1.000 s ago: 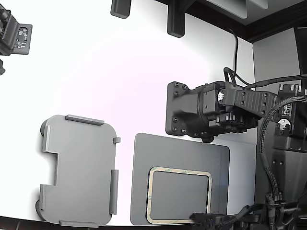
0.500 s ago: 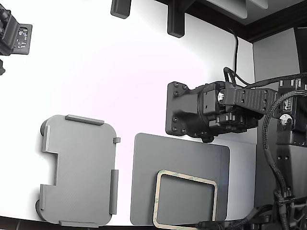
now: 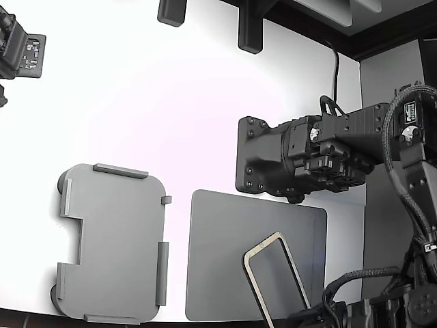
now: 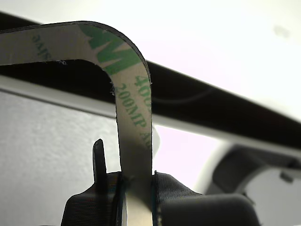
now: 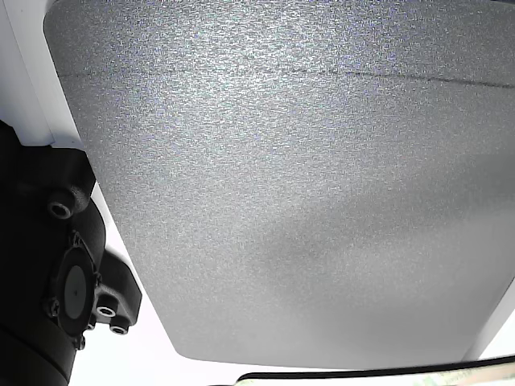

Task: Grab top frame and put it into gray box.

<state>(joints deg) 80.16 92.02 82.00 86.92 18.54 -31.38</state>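
The top frame [image 3: 262,245], a thin beige ring with green print, is lifted off the dark gray mat [image 3: 218,253] and stands tilted, one edge up. My gripper [image 3: 302,318] sits at the exterior view's bottom edge, mostly hidden, and is shut on the frame's lower end. In the wrist view the frame [image 4: 134,117] is clamped between the gripper [image 4: 136,195] jaws. The gray box [image 3: 113,239], a light gray tray with edge tabs, lies empty at the exterior view's left, apart from the mat.
The base of my own black arm [image 3: 300,160] stands just beyond the mat's far edge. Black fixtures [image 3: 249,31] stand at the table's back and a camera unit [image 3: 20,51] at the far left. The other view shows the mat [image 5: 282,177] close up.
The frame lay flat on the mat a second ago. It has been pulled toward the exterior view's bottom right and tipped up on edge. The upper arm section at the right has shifted upward.
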